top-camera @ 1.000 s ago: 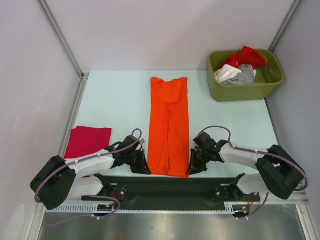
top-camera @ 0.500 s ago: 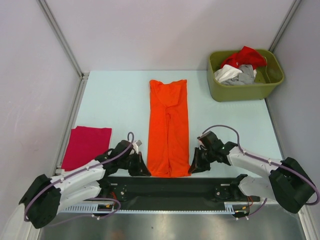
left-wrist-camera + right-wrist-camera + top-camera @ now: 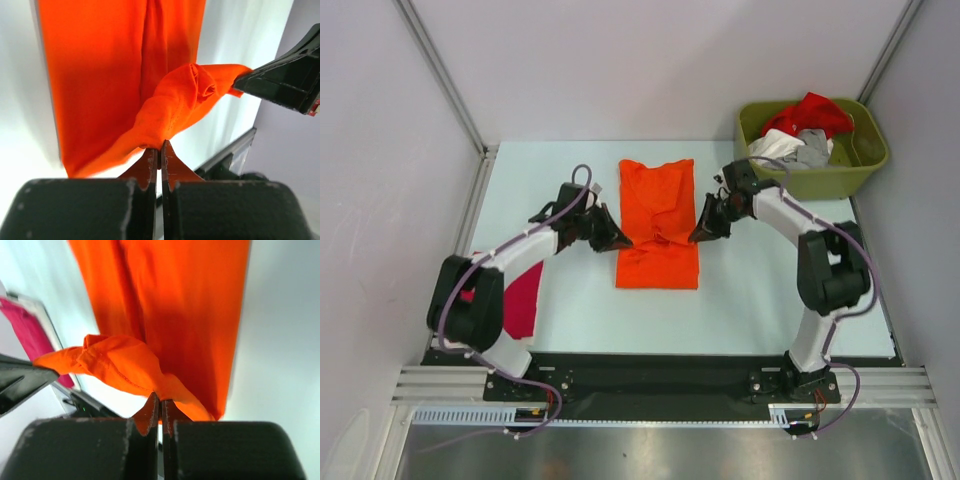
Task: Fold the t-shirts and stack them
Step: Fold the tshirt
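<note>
**A:** Arm pose?

**B:** Left arm (image 3: 510, 258) and right arm (image 3: 788, 212) reach out over the table (image 3: 550, 180), wrists turned inward to face each other. The left gripper (image 3: 618, 241) is clamped on the left edge of the orange t-shirt (image 3: 658, 200). The right gripper (image 3: 698, 236) is clamped on its right edge. The pinched hem is lifted.

**A:** Surroundings?

**B:** Magenta-red t-shirt (image 3: 524, 300) lies flat at table left, partly hidden behind the left arm. Olive-green bin (image 3: 800, 185) sits at the far right corner. It holds a red tee (image 3: 812, 112), a white tee (image 3: 772, 148) and a grey tee (image 3: 812, 150), heaped.

**A:** The orange one?

**B:** Mid-table, a short rectangle. Its near part is doubled back over itself, with the fold line toward the bases. The top layer is wrinkled and bunched between the grippers.
</note>
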Motion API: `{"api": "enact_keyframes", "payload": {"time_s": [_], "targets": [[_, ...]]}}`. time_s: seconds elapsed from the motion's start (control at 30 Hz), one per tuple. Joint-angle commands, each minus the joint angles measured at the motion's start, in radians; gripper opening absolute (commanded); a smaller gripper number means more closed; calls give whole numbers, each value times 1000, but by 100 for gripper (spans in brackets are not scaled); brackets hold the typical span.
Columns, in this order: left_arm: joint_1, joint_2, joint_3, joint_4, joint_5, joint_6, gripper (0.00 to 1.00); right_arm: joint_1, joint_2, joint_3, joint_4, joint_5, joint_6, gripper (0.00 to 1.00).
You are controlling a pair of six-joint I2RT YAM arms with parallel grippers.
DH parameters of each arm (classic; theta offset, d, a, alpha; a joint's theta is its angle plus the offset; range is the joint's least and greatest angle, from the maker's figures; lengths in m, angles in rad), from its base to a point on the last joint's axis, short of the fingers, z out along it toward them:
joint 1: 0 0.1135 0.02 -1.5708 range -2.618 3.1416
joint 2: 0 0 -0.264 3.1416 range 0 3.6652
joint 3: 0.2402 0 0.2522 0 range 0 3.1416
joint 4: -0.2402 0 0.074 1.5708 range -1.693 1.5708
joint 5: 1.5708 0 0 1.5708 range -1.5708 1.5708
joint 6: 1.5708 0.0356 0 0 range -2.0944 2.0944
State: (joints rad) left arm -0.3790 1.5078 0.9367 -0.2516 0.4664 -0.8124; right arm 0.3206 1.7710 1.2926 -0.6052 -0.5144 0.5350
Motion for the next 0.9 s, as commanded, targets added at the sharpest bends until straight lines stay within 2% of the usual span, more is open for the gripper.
{"api": "enact_keyframes", "payload": {"time_s": [0.0, 0.23, 0.7, 0.8, 0.83, 0.87], "targets": [[40, 109, 149, -15, 37, 78, 0, -34, 152, 185, -97, -41, -73, 0], [107, 320, 321, -32, 84, 94, 0, -72, 353, 443, -185, -59, -92, 0], [149, 521, 528, -86, 103, 117, 1, -97, 527, 649, -222, -84, -104, 0], [155, 551, 576, -126, 100, 139, 11, -98, 564, 698, -228, -75, -110, 10], [158, 574, 592, -136, 98, 174, 14, -97, 571, 723, -234, -61, -112, 15], [158, 586, 669, -220, 75, 208, 16, -100, 584, 755, -272, -9, -122, 25]]}}
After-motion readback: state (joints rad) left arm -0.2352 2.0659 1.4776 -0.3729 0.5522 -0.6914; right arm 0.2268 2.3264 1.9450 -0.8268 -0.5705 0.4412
